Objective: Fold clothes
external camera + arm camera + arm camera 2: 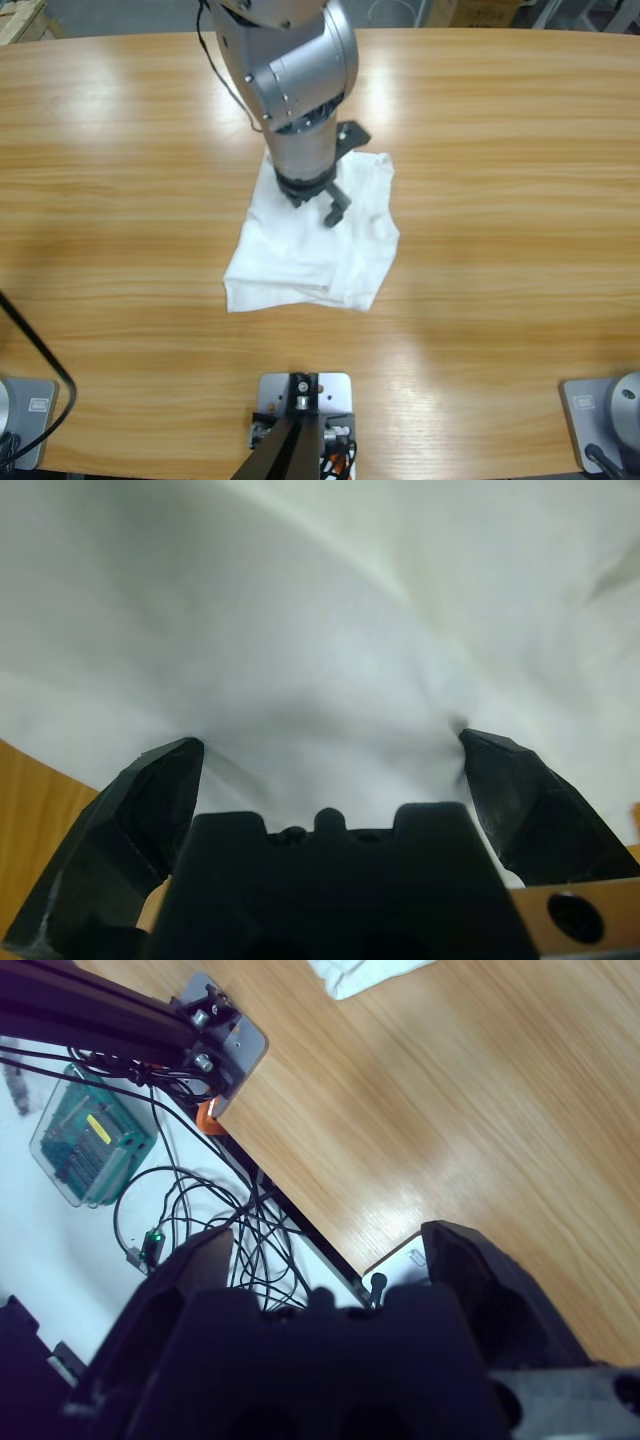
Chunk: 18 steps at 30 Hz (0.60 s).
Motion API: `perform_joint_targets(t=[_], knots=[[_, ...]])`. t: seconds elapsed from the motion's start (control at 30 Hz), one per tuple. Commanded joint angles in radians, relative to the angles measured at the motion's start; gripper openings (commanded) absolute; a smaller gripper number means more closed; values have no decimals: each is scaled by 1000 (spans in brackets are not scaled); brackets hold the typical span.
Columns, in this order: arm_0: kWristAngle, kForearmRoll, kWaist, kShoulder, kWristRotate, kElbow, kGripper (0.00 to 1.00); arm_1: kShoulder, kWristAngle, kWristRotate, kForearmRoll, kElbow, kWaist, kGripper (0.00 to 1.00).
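1. Lying near the middle of the wooden table [500, 150], the white T-shirt [300, 260] is folded into a rumpled, roughly square bundle.
2. Left gripper [330, 755] comes down onto the shirt's far part, jaws spread apart, tips pressing the cloth.
3. Right gripper [325, 1250] is off by the table's edge, jaws apart, holding nothing, above cables [200, 1210] and a clear box [85, 1140].

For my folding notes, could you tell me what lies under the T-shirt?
The wooden table shows all around the T-shirt. The left hand, open, presses on top. Anything beneath the cloth is covered.
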Motion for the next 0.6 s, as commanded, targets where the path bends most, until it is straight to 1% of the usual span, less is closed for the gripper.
perform_joint_targets(t=[0.03,0.13,0.17,0.23,0.43,0.5,0.6], knots=[[-26,79,-3,112,20,47,996,15,7,-4,13,20,13,770],[-32,79,10,115,26,62,996,15,7,-4,23,11,13,770],[-35,79,28,114,26,76,996,13,7,-4,28,8,13,770],[-47,75,93,98,26,123,996,8,7,-4,32,7,13,770],[-49,-27,348,-11,36,318,996,10,6,-4,33,-1,13,770],[-49,-50,445,-32,30,367,996,12,4,-5,33,-4,13,770],[-60,-85,625,-72,13,433,996,16,5,-7,33,-6,13,770]])
